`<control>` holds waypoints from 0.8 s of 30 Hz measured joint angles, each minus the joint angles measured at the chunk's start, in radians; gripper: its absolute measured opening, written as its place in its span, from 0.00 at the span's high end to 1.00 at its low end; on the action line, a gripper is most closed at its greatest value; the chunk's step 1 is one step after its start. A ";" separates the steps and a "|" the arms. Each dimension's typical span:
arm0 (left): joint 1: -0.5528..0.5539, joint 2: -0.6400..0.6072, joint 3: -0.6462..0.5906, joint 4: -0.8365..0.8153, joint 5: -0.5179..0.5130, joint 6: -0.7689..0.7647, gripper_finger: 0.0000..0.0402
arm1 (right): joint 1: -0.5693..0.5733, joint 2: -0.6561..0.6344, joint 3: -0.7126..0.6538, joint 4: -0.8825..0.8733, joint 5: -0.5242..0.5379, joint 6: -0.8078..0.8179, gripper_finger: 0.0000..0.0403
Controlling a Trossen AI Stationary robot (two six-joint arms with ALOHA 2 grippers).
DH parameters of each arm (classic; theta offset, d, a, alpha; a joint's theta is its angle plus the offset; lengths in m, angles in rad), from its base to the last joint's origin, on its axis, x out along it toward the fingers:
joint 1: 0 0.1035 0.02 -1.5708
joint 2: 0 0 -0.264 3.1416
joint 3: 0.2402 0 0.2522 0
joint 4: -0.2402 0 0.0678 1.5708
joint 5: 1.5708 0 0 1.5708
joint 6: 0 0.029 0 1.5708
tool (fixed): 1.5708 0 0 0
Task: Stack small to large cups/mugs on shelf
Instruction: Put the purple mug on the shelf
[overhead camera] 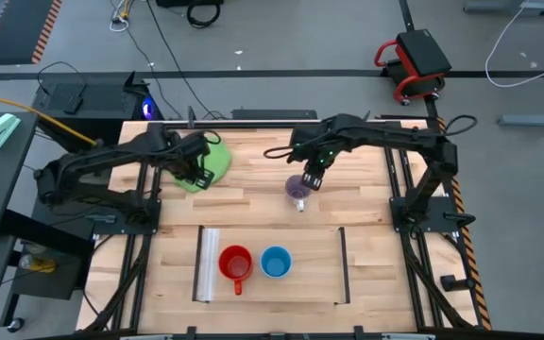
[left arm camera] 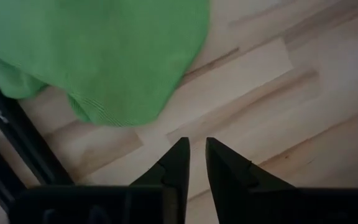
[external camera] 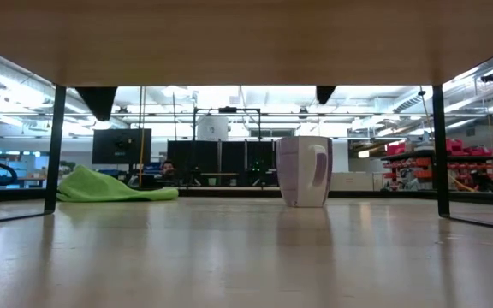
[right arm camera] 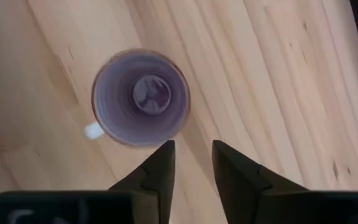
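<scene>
The translucent purple mug [overhead camera: 297, 193] stands upright on its base on the slatted tabletop, its handle [right arm camera: 93, 130] to one side; the low view shows it with the green cloth. My right gripper [overhead camera: 312, 178] hovers above it, a little toward the far right; its fingers are slightly open [right arm camera: 192, 146] just off the rim and touch nothing. The red mug [overhead camera: 236, 263] and blue mug [overhead camera: 275, 262] stand side by side on the light-wood shelf [overhead camera: 310, 269]. My left gripper [overhead camera: 196, 174] is slightly open over bare wood beside the green cloth.
A crumpled green cloth [overhead camera: 208, 162] lies on the far left part of the table, also seen in the low view [external camera: 114, 186]. The shelf has a clear strip [overhead camera: 208, 266] at its left end and a dark bar [overhead camera: 343, 264] at its right. Bare wood lies between the shelf and the purple mug.
</scene>
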 joint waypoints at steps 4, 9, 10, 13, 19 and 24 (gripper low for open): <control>0.000 0.000 -0.034 0.019 0.020 -0.003 0.86 | 0.011 0.033 0.000 0.037 0.000 -0.019 0.71; 0.000 0.000 -0.052 0.055 0.043 -0.003 0.86 | -0.006 0.064 -0.044 0.074 -0.037 -0.045 0.72; 0.000 0.000 -0.053 0.056 0.043 -0.003 0.85 | -0.009 0.066 -0.056 0.085 -0.037 -0.045 0.73; 0.000 0.000 -0.053 0.071 0.043 -0.003 0.85 | -0.022 0.065 -0.087 0.132 -0.036 -0.043 0.73; 0.000 0.000 -0.053 0.106 0.043 -0.003 0.87 | -0.046 0.064 -0.165 0.192 -0.076 -0.042 0.73; 0.000 0.001 -0.053 0.111 0.043 -0.002 0.86 | -0.044 0.064 -0.190 0.245 -0.079 -0.039 0.74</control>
